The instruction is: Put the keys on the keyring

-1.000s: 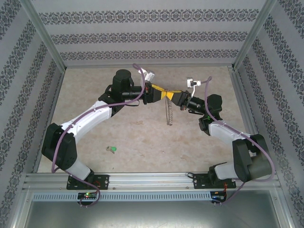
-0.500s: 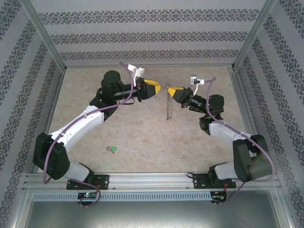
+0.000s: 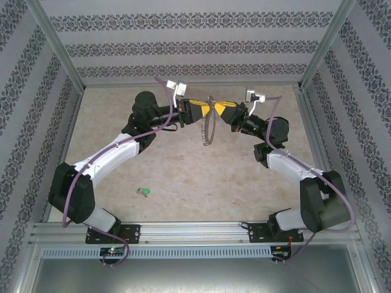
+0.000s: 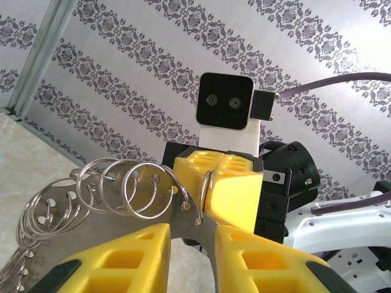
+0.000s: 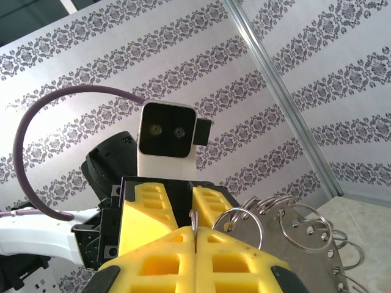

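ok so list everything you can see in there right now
table: one, beige, floor of the cell
keyring: one, grey with small silvery rings, hanging in mid-air over the far middle
key: one, green head, loose on the table, near left
walls: patterned grey wallpaper, three sides
frame rail: silver, near edge
left arm, right arm: white and black, meeting at the keyring
right fingers: yellow, shut on the keyring's edge
left fingers: yellow, apart, at the keyring beside the right fingers
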You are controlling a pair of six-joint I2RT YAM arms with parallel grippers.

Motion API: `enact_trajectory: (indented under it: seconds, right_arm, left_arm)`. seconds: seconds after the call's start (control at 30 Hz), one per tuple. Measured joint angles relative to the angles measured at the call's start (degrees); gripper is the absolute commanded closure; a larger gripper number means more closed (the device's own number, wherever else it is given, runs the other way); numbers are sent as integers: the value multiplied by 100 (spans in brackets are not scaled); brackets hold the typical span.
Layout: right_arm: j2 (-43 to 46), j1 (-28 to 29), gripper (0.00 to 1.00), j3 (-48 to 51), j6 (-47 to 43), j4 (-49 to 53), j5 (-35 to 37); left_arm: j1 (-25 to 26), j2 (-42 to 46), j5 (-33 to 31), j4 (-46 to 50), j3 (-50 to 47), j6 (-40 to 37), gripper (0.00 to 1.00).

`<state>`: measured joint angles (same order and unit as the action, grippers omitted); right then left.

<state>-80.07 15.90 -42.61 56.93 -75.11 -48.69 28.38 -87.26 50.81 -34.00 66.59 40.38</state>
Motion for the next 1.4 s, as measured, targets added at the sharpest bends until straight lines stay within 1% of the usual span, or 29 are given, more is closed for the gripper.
enact_trajectory:
  seconds: [0.33,0.97,1.07,1.23,1.4]
  right_arm:
    - [-144,81,100,-46,15,-17,37]
    - [-205,114,100,-52,20,-15,155]
    - [-216,116,100,-52,22,-15,177]
    - [-216,116,100,-52,22,-15,177]
    - [-216,125,100,-52,22,-17,177]
  left_arm:
    - [0,-177,17,-610,0,431,74]
    - [7,-411,-9,-938,-42,645,74]
    - [7,-411,-11,-940,-74,645,75]
    - [7,-411,-31,-944,-85,645,80]
    - [7,-415,-63,-1043,-90,645,80]
